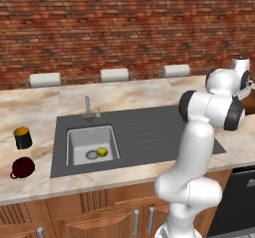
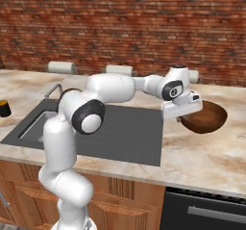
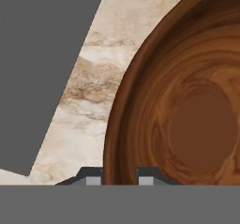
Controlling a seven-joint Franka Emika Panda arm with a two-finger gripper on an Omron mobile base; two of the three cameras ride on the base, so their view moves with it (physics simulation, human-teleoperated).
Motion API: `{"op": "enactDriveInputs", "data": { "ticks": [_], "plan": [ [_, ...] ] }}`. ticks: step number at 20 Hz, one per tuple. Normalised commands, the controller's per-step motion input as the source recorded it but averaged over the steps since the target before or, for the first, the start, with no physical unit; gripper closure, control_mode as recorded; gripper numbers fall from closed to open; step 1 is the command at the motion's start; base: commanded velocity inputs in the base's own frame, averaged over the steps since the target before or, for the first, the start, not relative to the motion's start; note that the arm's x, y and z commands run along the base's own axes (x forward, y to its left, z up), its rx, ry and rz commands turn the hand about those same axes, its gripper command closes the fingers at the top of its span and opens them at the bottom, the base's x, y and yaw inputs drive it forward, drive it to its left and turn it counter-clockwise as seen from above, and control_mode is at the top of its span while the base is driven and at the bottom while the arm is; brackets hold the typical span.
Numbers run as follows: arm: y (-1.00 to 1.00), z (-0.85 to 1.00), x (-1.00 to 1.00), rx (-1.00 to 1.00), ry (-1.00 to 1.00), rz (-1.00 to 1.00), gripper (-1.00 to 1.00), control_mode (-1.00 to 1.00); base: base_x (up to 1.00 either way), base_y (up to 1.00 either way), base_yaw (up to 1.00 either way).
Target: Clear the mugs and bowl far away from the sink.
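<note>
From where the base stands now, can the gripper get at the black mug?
Probably not yet: the gripper is shut on the bowl's rim, right of the sink. The black mug sits far left, past the sink.

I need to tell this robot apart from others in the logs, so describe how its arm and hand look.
The arm is glossy white, built of thick rounded segments with dark grey-black rings and round caps at the joints. The hand is a white blocky piece; its two small finger tips are dark grey with lighter grey pads. No cables or markings show.
</note>
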Motion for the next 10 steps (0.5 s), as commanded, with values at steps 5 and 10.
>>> {"op": "enactDriveInputs", "data": {
  "ticks": [5,10],
  "plan": [
    [1.00,0.12,-1.00,-0.10,-0.01,0.25,1.00,-1.00,0.00,0.00,0.00],
    [1.00,0.10,-0.93,-0.05,0.00,0.25,1.00,-1.00,0.00,0.00,0.00]
  ]
}}
